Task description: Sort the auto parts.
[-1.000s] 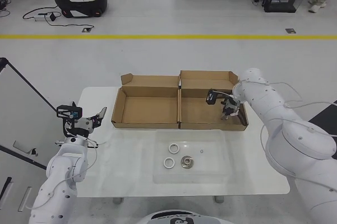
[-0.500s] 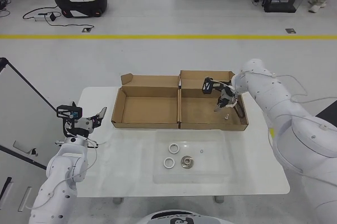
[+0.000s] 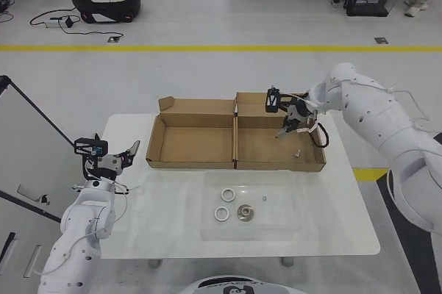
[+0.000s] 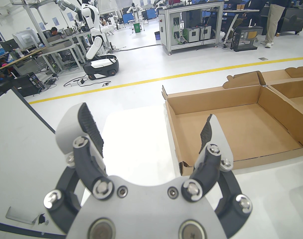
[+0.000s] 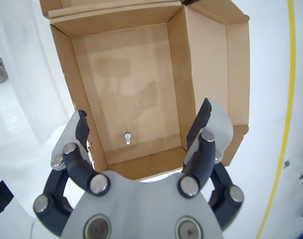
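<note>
The left gripper (image 4: 147,115) hangs at the left edge of the table (image 3: 154,220), its fingers spread wide with nothing between them. On the far side of the table two open cardboard boxes stand touching, the left box (image 3: 195,145) and the right box (image 3: 261,147). Nearer, a clear tray (image 3: 279,220) holds two white rings (image 3: 226,195), a metal flange (image 3: 245,213) and a tiny part (image 3: 265,197). A small bolt (image 5: 127,139) lies on the right box's floor, toward its near right corner. The right gripper (image 5: 144,110) hovers above that box, jaws apart and holding nothing

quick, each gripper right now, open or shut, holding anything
Left gripper: open, empty.
Right gripper: open, empty, over the cardboard box.
</note>
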`<state>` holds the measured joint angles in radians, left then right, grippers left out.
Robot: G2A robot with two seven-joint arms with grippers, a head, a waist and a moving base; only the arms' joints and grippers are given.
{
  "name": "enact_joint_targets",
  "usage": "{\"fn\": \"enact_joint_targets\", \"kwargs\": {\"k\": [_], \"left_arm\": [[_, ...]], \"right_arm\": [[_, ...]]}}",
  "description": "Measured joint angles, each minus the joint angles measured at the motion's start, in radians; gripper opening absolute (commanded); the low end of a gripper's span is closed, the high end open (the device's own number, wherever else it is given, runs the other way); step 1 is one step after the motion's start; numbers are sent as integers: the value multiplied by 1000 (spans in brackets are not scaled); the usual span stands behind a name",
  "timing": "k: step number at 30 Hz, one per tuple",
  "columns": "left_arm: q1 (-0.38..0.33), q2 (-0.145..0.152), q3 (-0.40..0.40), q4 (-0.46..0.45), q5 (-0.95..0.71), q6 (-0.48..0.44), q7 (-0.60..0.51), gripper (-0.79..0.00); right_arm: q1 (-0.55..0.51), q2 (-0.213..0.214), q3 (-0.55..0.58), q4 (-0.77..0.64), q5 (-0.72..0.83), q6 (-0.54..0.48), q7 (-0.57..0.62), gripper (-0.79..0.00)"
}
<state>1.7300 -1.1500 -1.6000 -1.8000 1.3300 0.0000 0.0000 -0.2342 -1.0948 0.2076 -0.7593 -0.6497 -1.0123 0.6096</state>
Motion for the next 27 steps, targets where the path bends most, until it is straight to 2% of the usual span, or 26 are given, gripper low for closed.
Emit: {"fn": "enact_joint_targets", "kwargs": {"k": [8, 15, 21, 27], "left_arm": [[0, 0, 0, 0, 0, 0, 0, 0], [0, 0, 0, 0, 0, 0, 0, 0], [0, 0, 0, 0, 0, 0, 0, 0], [0, 0, 0, 0, 0, 0, 0, 0]], "right_arm": [[-39, 152, 68, -296, 120, 11, 147, 0], [-81, 277, 132, -591, 225, 121, 320, 0], [-70, 358, 103, -785, 290, 221, 420, 0], [3, 403, 11, -883, 326, 261, 460, 0]]}}
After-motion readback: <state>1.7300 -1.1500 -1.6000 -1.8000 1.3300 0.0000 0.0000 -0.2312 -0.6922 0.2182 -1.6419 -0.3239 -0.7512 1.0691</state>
